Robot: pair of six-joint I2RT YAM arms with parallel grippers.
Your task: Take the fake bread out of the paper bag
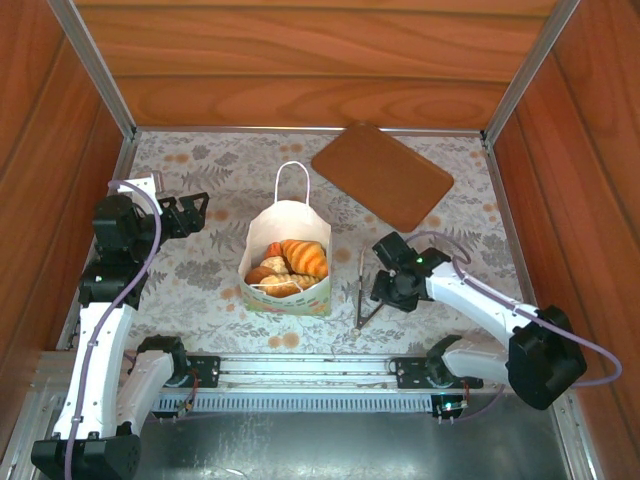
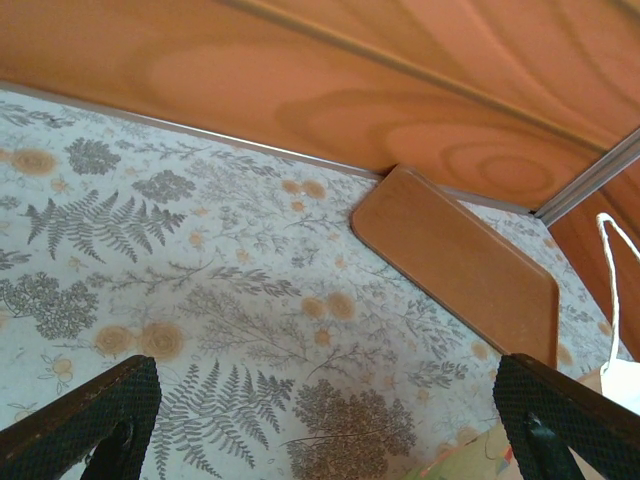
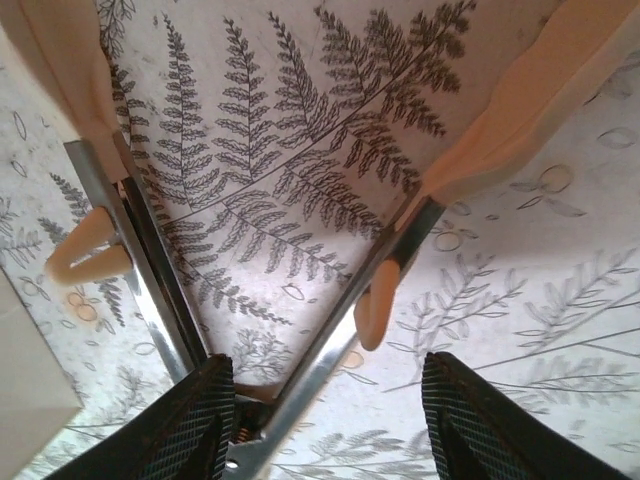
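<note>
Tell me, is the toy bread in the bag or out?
In. The fake bread sits inside the open mouth of the paper bag, seen from above.

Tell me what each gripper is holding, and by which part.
Nothing is gripped. The right gripper is open, its fingers either side of the hinge end of the tongs. The left gripper is open and empty.

Warm wood panel walls (image 1: 300,60) box in a fern-print tablecloth (image 1: 200,270); a brown tray (image 1: 382,175) lies at one o'clock.
</note>
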